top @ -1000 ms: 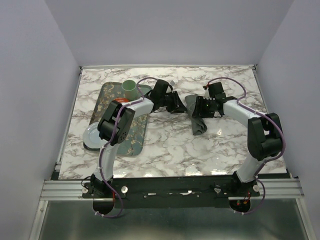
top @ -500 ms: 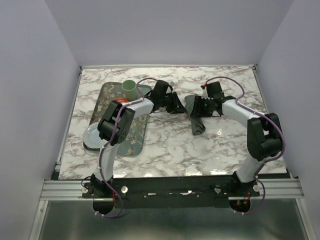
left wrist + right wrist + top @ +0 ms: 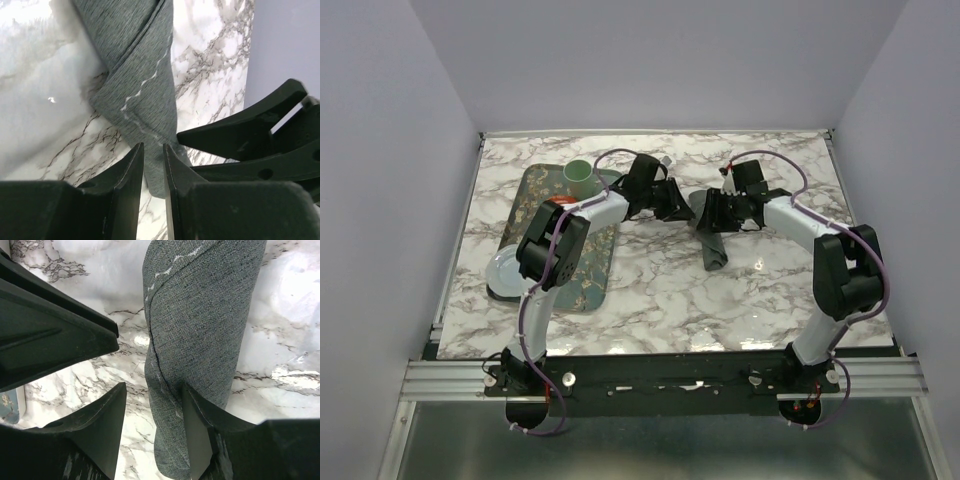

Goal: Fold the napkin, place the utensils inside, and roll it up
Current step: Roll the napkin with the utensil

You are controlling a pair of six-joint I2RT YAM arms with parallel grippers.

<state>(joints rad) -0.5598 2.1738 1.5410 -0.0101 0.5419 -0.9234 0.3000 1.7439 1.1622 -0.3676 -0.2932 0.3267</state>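
Observation:
The dark grey napkin (image 3: 714, 250) lies rolled into a narrow bundle on the marble table, right of centre. My left gripper (image 3: 680, 204) is at its far end. In the left wrist view its fingers (image 3: 131, 170) stand almost together above the napkin, with the narrow gap empty. My right gripper (image 3: 708, 214) is open and straddles the roll's edge. In the right wrist view (image 3: 154, 387) one finger (image 3: 197, 415) rests against the napkin (image 3: 200, 315). The utensils are out of sight.
A green floral tray (image 3: 535, 205) lies at the left with a green cup (image 3: 580, 177) at its far end and a pale plate (image 3: 506, 272) at its near left corner. The left gripper's fingers (image 3: 55, 325) sit close beside the right gripper.
The left gripper has hardly moved; the right gripper has shifted a little to the left. The napkin's far end has moved slightly with it; the roll lies otherwise as before.

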